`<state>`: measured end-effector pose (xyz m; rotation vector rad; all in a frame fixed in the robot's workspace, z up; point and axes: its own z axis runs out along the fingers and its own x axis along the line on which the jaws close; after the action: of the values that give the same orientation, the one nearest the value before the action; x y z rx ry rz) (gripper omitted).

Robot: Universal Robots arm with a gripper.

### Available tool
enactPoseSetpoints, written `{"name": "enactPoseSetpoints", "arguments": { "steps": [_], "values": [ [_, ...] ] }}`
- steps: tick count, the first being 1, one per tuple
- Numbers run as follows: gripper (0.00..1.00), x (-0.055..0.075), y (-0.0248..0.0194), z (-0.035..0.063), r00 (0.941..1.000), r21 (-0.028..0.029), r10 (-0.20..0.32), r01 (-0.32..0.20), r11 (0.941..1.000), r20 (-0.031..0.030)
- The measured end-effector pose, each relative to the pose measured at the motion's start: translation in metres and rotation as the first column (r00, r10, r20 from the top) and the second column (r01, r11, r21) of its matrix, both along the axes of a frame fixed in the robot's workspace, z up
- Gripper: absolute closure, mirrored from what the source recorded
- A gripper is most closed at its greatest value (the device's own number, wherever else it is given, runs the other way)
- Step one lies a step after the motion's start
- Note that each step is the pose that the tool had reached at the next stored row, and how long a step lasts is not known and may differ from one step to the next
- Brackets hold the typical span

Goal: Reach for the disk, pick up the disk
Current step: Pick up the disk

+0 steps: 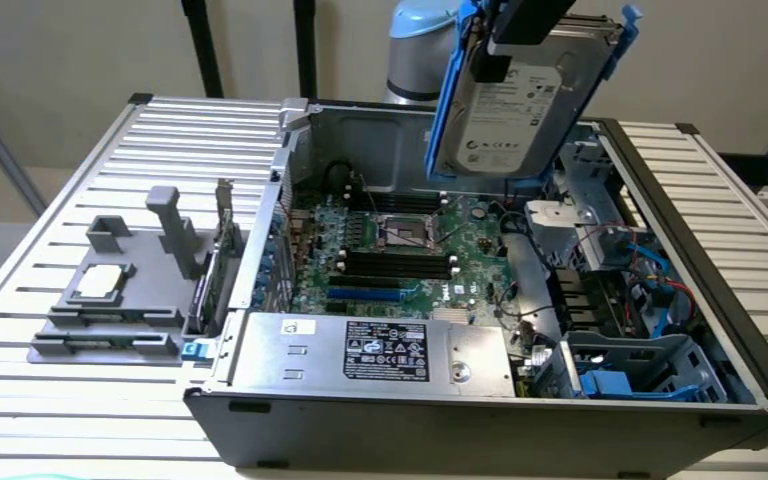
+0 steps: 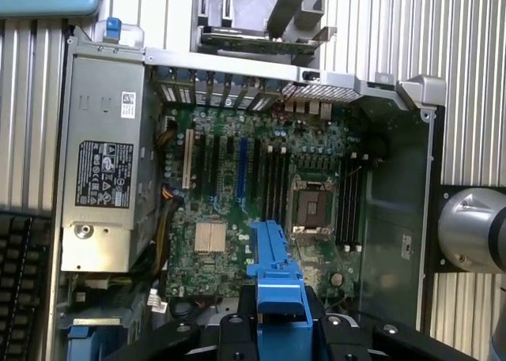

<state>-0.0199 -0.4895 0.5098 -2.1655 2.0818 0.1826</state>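
The disk [image 1: 515, 108], a silver-grey hard drive with a white label in a blue plastic carrier [image 1: 446, 100], hangs tilted in the air above the back of the open computer case [image 1: 491, 425]. My gripper [image 1: 528, 30] is shut on its upper end. In the wrist view the carrier's blue edge [image 2: 275, 286] sticks out between my black fingers [image 2: 231, 336], high above the motherboard [image 2: 237, 187].
Inside the case lie the motherboard [image 1: 398, 250], the silver labelled power-supply box [image 1: 377, 350] and a blue drive cage [image 1: 638, 370]. On the slatted table [image 1: 37, 400], at the exterior view's left, a grey fixture [image 1: 124, 290] holds a small square processor chip [image 1: 100, 283].
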Motion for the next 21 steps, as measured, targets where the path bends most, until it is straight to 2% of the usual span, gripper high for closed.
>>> {"name": "enactPoseSetpoints", "arguments": {
  "steps": [9, 18, 20, 21],
  "values": [
    [0.67, 0.017, -0.018, 0.001, 1.0, 0.0, 0.0, 0.0, 1.0, 0.0],
    [0.67, 0.034, -0.0346, 0.0128, 1.0, -0.0001, 0.0, 0.0, 1.0, 0.0],
    [0.67, 0.035, -0.038, 0.0127, 1.0, -0.0018, 0.0, 0.0, 1.0, 0.0],
    [0.67, 0.035, -0.0389, 0.0127, 1.0, -0.0053, 0.0, 0.0, 1.0, 0.0005]
  ]
}}
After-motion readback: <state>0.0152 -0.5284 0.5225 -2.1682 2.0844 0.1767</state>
